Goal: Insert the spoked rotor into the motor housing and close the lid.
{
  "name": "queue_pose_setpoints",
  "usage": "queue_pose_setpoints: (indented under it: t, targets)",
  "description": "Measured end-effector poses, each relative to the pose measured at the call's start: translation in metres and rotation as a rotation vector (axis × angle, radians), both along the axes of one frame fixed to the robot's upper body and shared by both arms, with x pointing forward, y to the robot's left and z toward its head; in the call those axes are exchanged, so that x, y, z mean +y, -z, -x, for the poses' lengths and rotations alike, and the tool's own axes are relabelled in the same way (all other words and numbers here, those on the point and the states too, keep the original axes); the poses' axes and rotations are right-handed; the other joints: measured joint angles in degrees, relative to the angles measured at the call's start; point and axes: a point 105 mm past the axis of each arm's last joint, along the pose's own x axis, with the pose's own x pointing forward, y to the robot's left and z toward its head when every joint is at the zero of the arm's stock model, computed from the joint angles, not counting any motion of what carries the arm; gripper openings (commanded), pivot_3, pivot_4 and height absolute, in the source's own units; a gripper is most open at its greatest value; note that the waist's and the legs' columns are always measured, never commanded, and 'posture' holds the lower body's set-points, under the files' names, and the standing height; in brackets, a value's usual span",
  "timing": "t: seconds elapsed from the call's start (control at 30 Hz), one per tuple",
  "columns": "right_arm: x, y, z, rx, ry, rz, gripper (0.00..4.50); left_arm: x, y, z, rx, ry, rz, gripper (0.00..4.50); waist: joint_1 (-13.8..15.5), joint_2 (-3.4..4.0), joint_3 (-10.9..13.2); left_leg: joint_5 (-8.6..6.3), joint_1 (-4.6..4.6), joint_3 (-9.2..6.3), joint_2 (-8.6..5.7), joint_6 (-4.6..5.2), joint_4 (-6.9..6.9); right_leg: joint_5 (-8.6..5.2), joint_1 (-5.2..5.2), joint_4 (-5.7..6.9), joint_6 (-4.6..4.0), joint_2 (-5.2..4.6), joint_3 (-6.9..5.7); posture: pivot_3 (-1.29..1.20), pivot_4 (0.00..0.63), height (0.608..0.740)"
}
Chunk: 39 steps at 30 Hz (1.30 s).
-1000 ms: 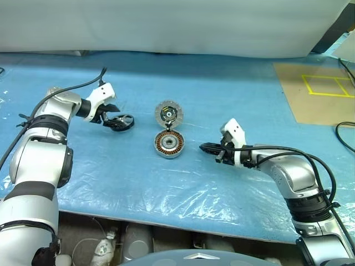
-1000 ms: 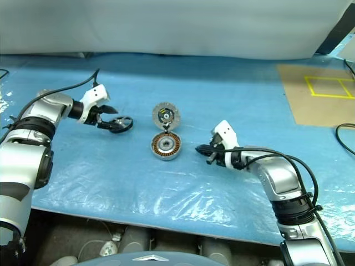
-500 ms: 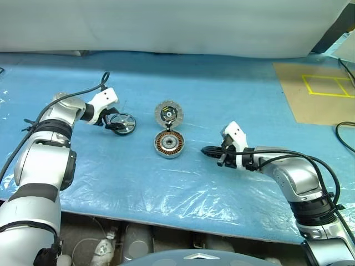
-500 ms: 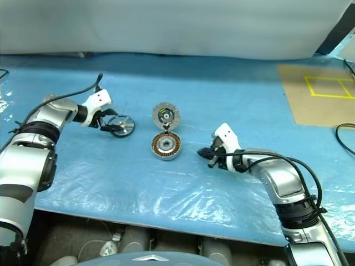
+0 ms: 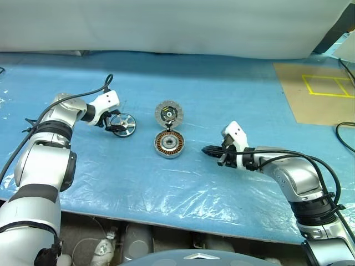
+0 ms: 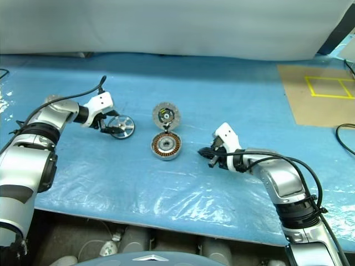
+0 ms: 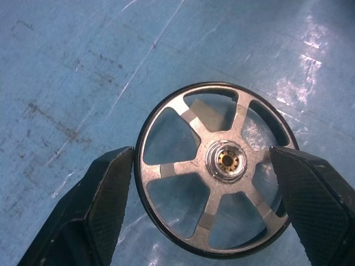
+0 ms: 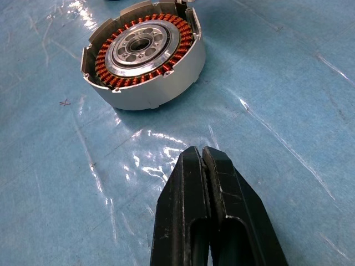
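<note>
**Left gripper holds the rotor**

Beside the motor housing (image 5: 168,144), to its left on the counter (image 5: 222,100), the left gripper (image 7: 202,183) had settled lower, its spread fingers bracketing the spoked rotor (image 7: 216,166), already clamped. The right gripper (image 8: 206,166) waited clenched, empty. Pickup was already done; the lid (image 5: 168,113) lay just behind the housing.

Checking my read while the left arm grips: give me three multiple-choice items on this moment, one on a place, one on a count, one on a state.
1. Where does the lid lie?
A. on the housing
B. just beyond the motor housing
C. at the right gripper

2. How many spokes has the spoked rotor?
A. three
B. six
C. eight

3. How is the left gripper set?
A. shut and empty
B. clamped, fingers either side of the rotor
C. lifting the lid

Key: 1 B, the lid sits behind the uncovered windings. 2 B, six spokes meet the hub. 3 B, both pads flank the rim.
</note>
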Motion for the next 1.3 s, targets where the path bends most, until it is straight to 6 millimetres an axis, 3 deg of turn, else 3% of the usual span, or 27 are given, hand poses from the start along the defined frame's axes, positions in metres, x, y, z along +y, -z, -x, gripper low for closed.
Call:
queue_pose_setpoints:
  t: [0.1,0.13,0.2,0.33,0.7,1.3]
  targets:
    - [-0.001,0.001,-0.001,-0.002,0.002,0.001,0.04,0.002,-0.005,0.000,-0.011,-0.005,0.027,4.08,-0.02,0.00,0.00,0.00,0.00,0.00,0.00,0.00,0.00,0.00,0.00,0.00,0.00,0.00,0.00,0.00,0.150,0.740]
    - [-0.001,0.001,-0.001,-0.004,0.003,0.000,0.01,0.004,-0.008,0.000,-0.017,-0.011,0.034,3.90,-0.04,0.00,0.00,0.00,0.00,0.00,0.00,0.00,0.00,0.00,0.00,0.00,0.00,0.00,0.00,0.00,0.150,0.740]
    - [-0.001,0.001,-0.001,-0.005,0.004,-0.001,0.00,0.008,-0.013,0.000,-0.030,-0.022,0.045,3.47,-0.04,0.00,0.00,0.00,0.00,0.00,0.00,0.00,0.00,0.00,0.00,0.00,0.00,0.00,0.00,0.00,0.150,0.740]
    - [-0.001,0.002,-0.001,-0.002,0.004,-0.001,0.00,0.012,-0.018,0.000,-0.045,-0.037,0.064,2.14,0.01,0.00,0.00,0.00,0.00,0.00,0.00,0.00,0.00,0.00,0.00,0.00,0.00,0.00,0.00,0.00,0.150,0.740]
    - [0.000,0.004,-0.002,0.003,0.006,-0.002,0.00,-0.002,-0.014,0.007,0.011,0.076,0.073,2.14,0.12,-0.01,0.00,0.00,0.00,0.01,0.00,0.00,0.00,0.00,0.00,0.00,0.00,0.00,0.00,0.00,0.150,0.740]
    - [-0.004,0.012,0.001,0.026,0.039,0.012,0.00,-0.007,0.003,0.006,0.004,0.124,-0.091,2.14,0.08,-0.01,0.01,0.00,0.01,0.00,0.00,0.00,0.00,0.00,0.00,0.00,0.00,0.00,0.00,0.00,0.150,0.740]
